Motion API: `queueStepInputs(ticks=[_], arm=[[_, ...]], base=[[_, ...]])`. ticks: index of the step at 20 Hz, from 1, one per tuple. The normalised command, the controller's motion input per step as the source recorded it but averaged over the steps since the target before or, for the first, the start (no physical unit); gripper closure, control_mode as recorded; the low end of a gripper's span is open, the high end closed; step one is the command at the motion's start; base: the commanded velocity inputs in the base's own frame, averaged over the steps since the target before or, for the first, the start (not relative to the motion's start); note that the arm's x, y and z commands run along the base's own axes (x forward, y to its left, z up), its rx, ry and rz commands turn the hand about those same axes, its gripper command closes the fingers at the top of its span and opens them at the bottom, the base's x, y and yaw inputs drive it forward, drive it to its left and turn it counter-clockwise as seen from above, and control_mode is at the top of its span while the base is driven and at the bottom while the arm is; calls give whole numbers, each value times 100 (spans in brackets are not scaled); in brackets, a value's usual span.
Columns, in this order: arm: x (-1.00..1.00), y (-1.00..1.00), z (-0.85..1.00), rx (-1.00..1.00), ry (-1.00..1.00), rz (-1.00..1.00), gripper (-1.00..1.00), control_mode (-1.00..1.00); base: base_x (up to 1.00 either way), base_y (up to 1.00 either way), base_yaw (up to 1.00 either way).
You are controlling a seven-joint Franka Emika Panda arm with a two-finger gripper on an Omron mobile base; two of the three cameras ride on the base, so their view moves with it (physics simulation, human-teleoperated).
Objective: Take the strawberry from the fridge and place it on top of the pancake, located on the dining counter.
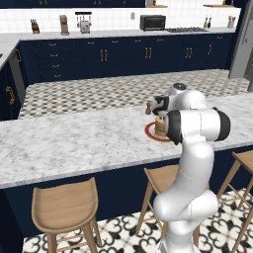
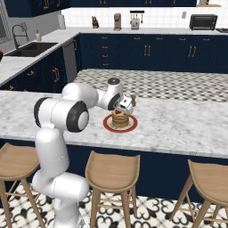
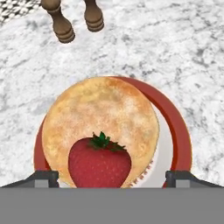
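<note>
strawberry [image 3: 99, 164] over pancake [image 3: 101, 127] in hand view, shakers [image 3: 72, 19] beyond

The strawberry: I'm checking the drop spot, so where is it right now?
In the hand view the strawberry lies over the near part of the pancake, between the gripper tips, with two shakers beyond the plate.

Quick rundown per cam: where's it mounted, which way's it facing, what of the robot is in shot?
Left base view: behind-left, facing the dining counter; arm lower right.
Right base view: behind-right, same counter; arm lower left, gripper over the pancake.
Hand view: on the hand, looking down at the strawberry; jaws wide apart.
Shared by all: the red-rimmed plate.
</note>
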Motion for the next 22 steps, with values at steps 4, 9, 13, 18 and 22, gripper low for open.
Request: queueStepInputs(ticks=[4,9,13,18,22], arm=[[-46,0,23,0,-2,0,-100,-100],[-60,0,27,0,-4,0,-100,-100],[-59,0,16,0,0,0,-100,-100],[-58,-1,17,1,0,0,-100,-100],[-52,-13,10,2,0,0,-100,-100]], base=[[0,0,0],[0,0,0],[0,0,0],[0,0,0],[0,0,0]])
